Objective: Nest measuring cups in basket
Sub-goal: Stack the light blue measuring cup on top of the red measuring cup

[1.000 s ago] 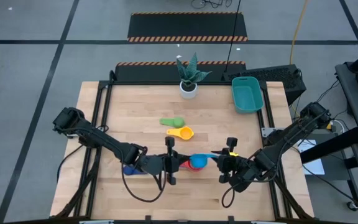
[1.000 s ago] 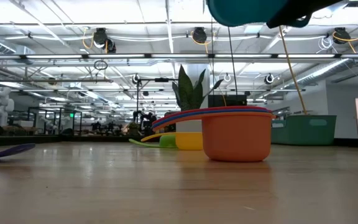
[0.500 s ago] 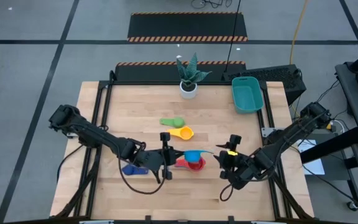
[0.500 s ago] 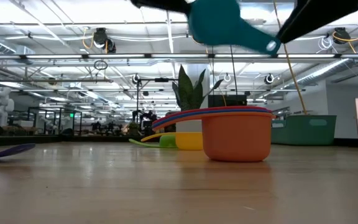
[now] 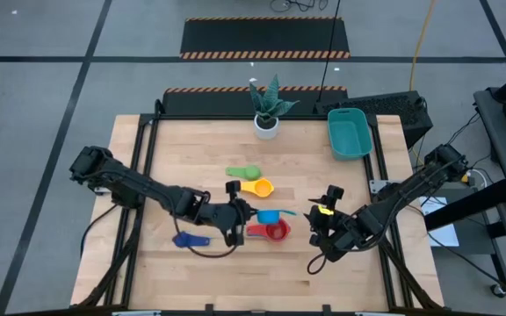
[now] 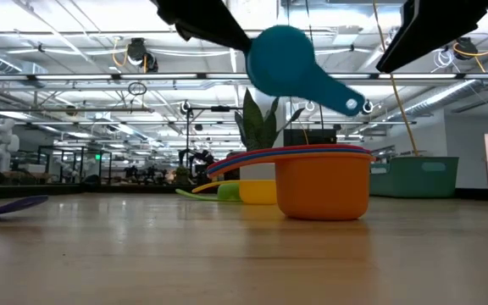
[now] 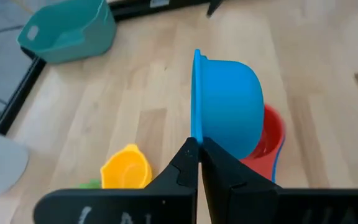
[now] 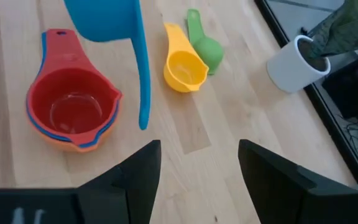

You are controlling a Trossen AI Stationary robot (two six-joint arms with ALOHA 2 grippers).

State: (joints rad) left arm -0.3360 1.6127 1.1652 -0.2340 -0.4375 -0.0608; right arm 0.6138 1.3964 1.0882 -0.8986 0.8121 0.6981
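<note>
Left gripper (image 7: pixel 199 163) pinched tight on the rim of the blue cup (image 7: pixel 225 106), holding it up in the air on its side, just above the red stack (image 8: pixel 73 112). Probably held by the thin rim so the cup can drop straight into the stack.

Red stack on the table near the middle: a red cup on top, blue and orange ones under it. Nested already, but not in the basket.

Right gripper (image 8: pixel 194 168) up in the air, to the right of the stack, fingers wide apart and empty, maybe waiting.

Yellow cup (image 5: pixel 260 187) and green cup (image 5: pixel 244 172) just beyond the stack, touching each other. Dark blue cup (image 5: pixel 189 240) alone on the left.

Basket (image 5: pixel 350 134) far off at the far right corner, empty.
</note>
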